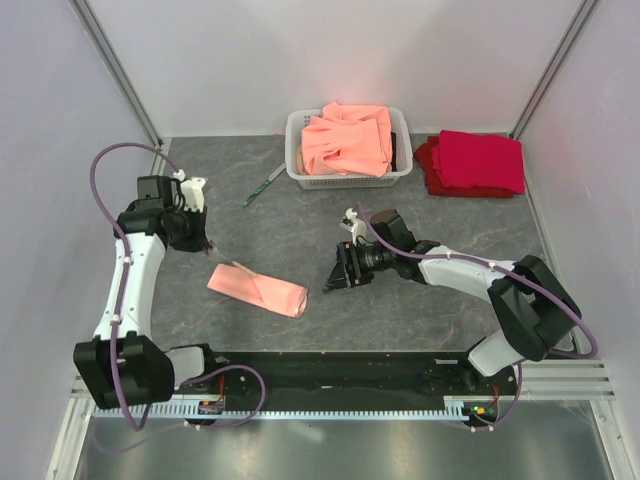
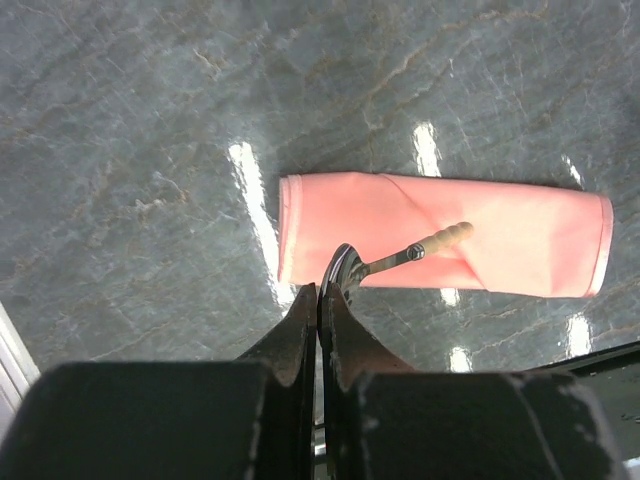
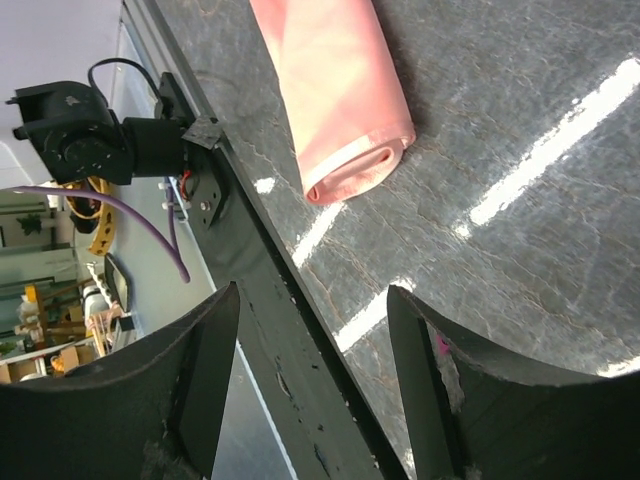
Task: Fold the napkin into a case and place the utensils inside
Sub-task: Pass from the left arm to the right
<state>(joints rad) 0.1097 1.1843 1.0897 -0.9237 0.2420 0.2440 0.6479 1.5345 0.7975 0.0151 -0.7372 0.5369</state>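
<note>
Just ahead of the left gripper (image 2: 318,292), the napkin (image 2: 500,240) lies on the grey surface (image 2: 150,120). It is folded into a long, flat salmon-pink band with a diagonal flap across its middle. A utensil (image 2: 420,248) with a pale ridged handle hangs from the gripper over the napkin, its metal end at the fingertips. This gripper is clenched and pinches the metal. The right gripper (image 3: 312,300) is spread wide and released, with the napkin's rolled, open end just ahead of it.
</note>
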